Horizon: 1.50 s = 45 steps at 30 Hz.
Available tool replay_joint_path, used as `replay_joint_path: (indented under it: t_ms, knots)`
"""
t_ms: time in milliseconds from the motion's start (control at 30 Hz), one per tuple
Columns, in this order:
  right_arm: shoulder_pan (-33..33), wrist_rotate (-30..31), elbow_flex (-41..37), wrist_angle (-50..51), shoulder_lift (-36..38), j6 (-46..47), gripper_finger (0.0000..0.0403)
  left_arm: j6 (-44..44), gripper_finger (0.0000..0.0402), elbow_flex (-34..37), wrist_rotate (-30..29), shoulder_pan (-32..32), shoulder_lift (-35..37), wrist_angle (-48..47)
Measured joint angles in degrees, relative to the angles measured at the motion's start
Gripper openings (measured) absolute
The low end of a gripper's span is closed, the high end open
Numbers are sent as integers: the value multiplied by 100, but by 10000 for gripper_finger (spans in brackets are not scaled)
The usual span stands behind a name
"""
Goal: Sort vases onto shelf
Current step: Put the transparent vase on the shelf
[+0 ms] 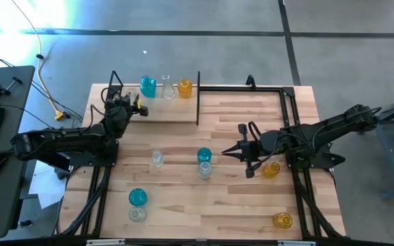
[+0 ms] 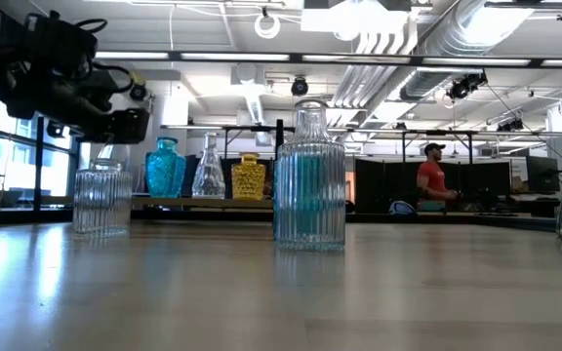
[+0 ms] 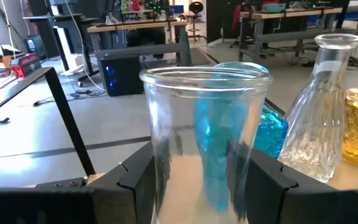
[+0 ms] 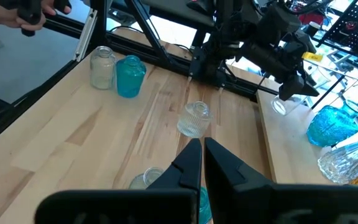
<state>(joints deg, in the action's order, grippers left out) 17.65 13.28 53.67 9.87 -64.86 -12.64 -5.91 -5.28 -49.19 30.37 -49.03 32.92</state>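
Note:
The shelf (image 1: 173, 113), a light plank on a black frame, stands at the table's far side. A teal vase (image 1: 148, 87), a clear one (image 1: 167, 87) and an amber one (image 1: 185, 87) stand on it in a row. My left gripper (image 1: 134, 106) is at the shelf's left end, part open around a clear straight-walled vase (image 3: 204, 124). My right gripper (image 1: 227, 152) hangs shut over mid-table, just right of a teal vase (image 1: 204, 155) and a clear vase (image 1: 204, 169) that stand on the tabletop. My left gripper is around the clear vase at its lower body (image 3: 160, 180), one finger (image 3: 135, 183) on each side. The fingers come roughly level, from the table's left and near side. The vase stays upright with its mouth (image 3: 204, 78) up. It still rests on the shelf.
On the tabletop stand a clear ribbed vase (image 1: 157, 158), a teal (image 1: 137, 197) and clear (image 1: 137, 214) pair near the front, an amber vase (image 1: 271, 169) under the right arm and another (image 1: 282, 220) at the near right. A black frame (image 1: 248, 87) rims the far right. A person (image 2: 432, 180) sits far behind.

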Motion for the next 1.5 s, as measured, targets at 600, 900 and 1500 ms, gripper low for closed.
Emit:
replay_joint_path:
  t_ms: [600, 900, 1500]
  knots:
    - [0, 0, 0, 11, -1, -36, 0, 201, 163, 0, -70, 4, -745, 866]
    - [0, 0, 0, 13, -2, -31, 0, 246, 173, -3, 8, 0, -1076, 943]
    - [1, -2, 0, 15, -1, 58, 0, 558, 223, -7, -95, -393, -1095, 991]
